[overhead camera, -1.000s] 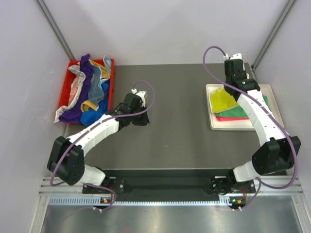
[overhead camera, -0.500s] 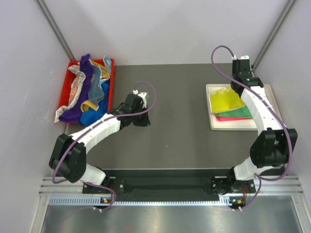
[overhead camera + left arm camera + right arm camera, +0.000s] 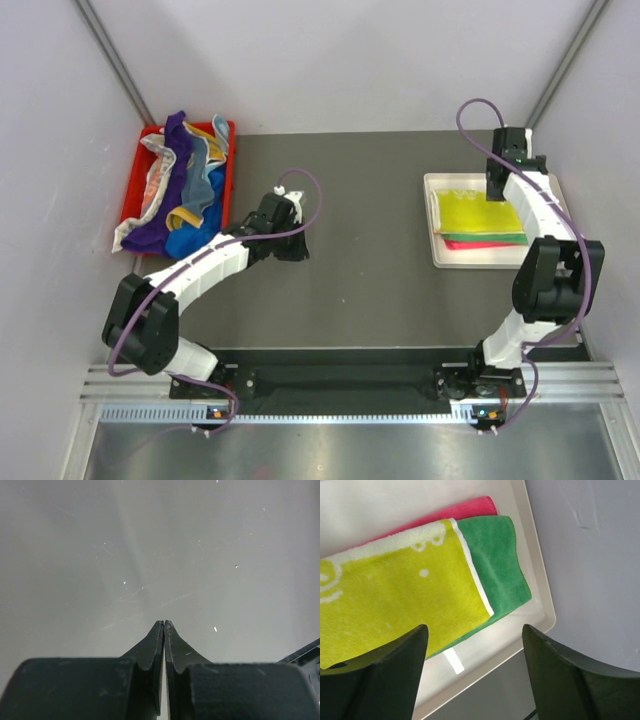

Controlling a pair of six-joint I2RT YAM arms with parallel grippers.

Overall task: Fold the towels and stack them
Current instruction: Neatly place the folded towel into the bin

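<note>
Three folded towels lie stacked on the white tray point(image 3: 442, 255): a yellow-green patterned one point(image 3: 476, 212) on top, a green one point(image 3: 510, 238) under it and a pink one point(image 3: 478, 244) at the bottom. My right gripper point(image 3: 497, 188) hovers over the tray's far right side, open and empty. In the right wrist view the yellow-green towel point(image 3: 395, 600), the green towel point(image 3: 501, 560) and the pink towel point(image 3: 465, 511) lie flat beyond the spread jaws of that gripper point(image 3: 474, 630). Loose towels point(image 3: 180, 190) fill the red bin. My left gripper point(image 3: 289, 248) point(image 3: 164, 624) rests shut over bare table.
The red bin point(image 3: 226, 150) stands at the table's far left with cloth spilling over its near edge. The white tray's rim point(image 3: 540, 625) runs close to the right wall point(image 3: 590, 555). The dark tabletop point(image 3: 370, 260) lies between the two arms.
My right gripper has opened and let go of the yellow-green towel, which now lies flat on the stack. The right arm has swung to the right. The left arm has barely moved.
</note>
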